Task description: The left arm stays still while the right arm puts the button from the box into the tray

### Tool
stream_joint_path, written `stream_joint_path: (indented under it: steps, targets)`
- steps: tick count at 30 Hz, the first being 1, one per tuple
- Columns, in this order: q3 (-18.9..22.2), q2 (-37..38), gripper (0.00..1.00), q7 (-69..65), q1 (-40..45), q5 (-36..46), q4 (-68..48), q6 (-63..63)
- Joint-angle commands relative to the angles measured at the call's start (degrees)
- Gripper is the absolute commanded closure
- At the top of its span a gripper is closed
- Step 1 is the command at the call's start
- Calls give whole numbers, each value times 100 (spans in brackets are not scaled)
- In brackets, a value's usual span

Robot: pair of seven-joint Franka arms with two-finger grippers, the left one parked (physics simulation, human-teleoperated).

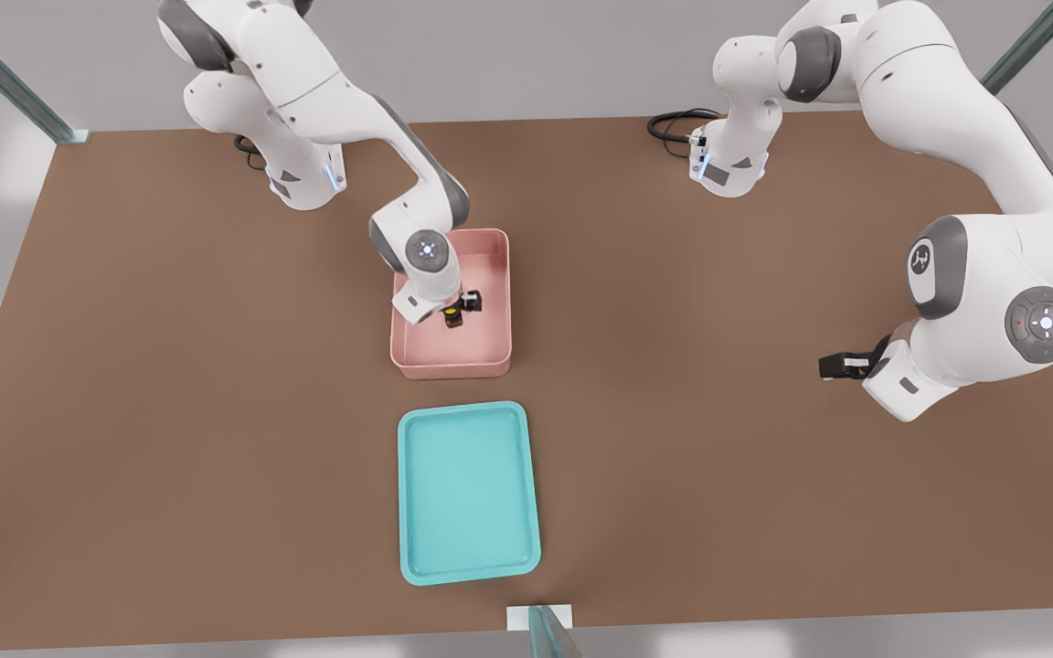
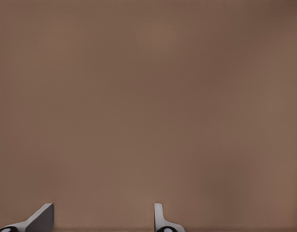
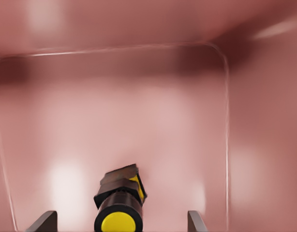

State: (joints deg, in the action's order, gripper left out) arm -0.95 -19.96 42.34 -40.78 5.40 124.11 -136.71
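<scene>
The pale pink box [image 1: 495, 302] stands in the middle of the brown table. The button [image 1: 452, 318] is inside it, a dark stub with a yellow top [image 3: 118, 221]. My gripper [image 1: 459, 309] is lowered into the box right over the button. In the right wrist view the gripper [image 3: 119, 223] is open, one finger [image 3: 43, 221] on each side of the button and a clear gap to both. The turquoise tray [image 1: 417, 498] lies on the table just in front of the box, nearer the camera, with nothing in it.
The box's tall walls [image 3: 226, 121] surround the gripper closely. The parked arm [image 1: 983, 274] stands over the table at the front view's right. A black cable [image 1: 673, 123] lies at the back edge. Metal posts [image 1: 5, 78] rise at the table corners.
</scene>
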Motion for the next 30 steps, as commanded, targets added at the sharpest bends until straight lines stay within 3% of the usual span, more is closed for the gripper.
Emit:
stream_joint_path:
  steps: [1,11,15,21,24,29,30]
  targets:
    - [-2,-78,0,1496,0,-4,-1,-322]
    - [7,-149,0,1619,-88,5,17,-436]
    - [7,-149,17,1690,-79,5,26,-436]
    - [7,9,16,1646,-79,-4,281,-436]
    - [7,1,30,1681,-79,-4,281,-427]
    - [7,-61,33,1698,-71,5,228,-445]
    - [7,-70,38,1698,-71,5,219,-445]
